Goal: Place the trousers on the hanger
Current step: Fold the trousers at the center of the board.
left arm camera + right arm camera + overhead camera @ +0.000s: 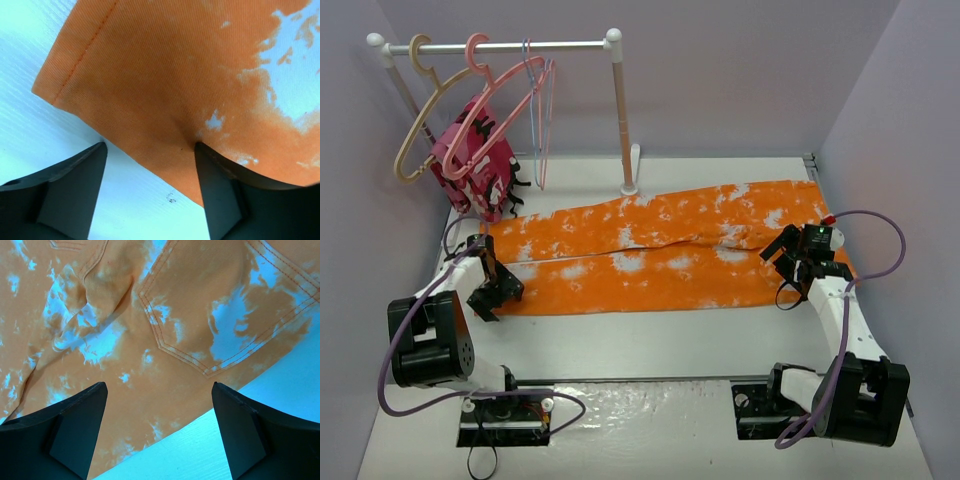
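**Top external view.** The trousers (pixel 660 255) are lying flat across the tabletop (pixel 650 340), with the leg ends toward the left edge and the waist toward the right edge. The salmon-pink hanger (pixel 483 70) is hanging bare on the rail (pixel 520 45) at the far-left corner, well apart from the cloth. The task is judged barely begun: nothing is being lifted, and the grasping, raising and draping are all still remaining.

**Left wrist view.** The left gripper (pixel 150 150) is standing wide open over the hem corner of the trousers (pixel 175 75). One finger (pixel 215 185) is pressing the cloth's near edge, the other is over bare table, and nothing is being held.

**Right wrist view.** The right gripper (pixel 159 390) is hovering wide open and empty above the back pocket (pixel 215 315), near the cloth's edge.
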Tool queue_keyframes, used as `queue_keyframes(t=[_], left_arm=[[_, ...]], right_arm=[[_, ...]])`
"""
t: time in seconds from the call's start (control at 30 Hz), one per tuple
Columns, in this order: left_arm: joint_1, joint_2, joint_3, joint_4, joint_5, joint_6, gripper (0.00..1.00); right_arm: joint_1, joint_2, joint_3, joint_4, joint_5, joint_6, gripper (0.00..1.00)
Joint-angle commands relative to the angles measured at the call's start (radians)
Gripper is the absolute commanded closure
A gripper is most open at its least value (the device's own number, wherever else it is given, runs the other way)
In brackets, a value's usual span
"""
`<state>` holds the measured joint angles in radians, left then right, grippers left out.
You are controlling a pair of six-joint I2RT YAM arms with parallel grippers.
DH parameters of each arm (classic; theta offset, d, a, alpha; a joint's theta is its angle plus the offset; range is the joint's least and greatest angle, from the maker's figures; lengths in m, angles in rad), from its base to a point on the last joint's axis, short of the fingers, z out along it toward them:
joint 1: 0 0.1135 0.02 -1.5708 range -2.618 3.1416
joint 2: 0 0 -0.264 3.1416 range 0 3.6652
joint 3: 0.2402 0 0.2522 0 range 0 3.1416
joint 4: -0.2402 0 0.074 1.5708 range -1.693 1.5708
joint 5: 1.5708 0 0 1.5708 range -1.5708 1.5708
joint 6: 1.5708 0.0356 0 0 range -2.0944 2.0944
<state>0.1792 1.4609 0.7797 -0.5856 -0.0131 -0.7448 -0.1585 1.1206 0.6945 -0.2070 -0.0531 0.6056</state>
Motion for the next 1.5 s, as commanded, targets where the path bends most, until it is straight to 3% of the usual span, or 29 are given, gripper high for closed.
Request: queue_keyframes(t=[0.0,0.23,0.47,1.07,1.47], left_arm=[[0.009,0.066,-0.012,0.121,0.032,-0.040,0.40],[0.008,0.124,-0.002,0.140,0.035,-0.041,0.65],[0.009,0.132,0.019,0.141,0.036,-0.034,0.97],[0.009,-0.086,0.111,-0.016,0.000,0.062,1.00],[0.008,-0.109,0.102,-0.021,0.003,0.066,1.00]], right_arm=[[-0.009,-0.009,0.012,0.017,0.033,0.008,0.18],[-0.012,-0.003,0.006,0.023,0.046,0.006,0.18],[-0.028,0.002,0.001,0.027,0.083,0.000,0.18],[-0.282,0.117,-0.001,-0.022,0.286,0.207,0.17],[-0.294,0.346,0.033,0.127,0.349,0.229,0.09]])
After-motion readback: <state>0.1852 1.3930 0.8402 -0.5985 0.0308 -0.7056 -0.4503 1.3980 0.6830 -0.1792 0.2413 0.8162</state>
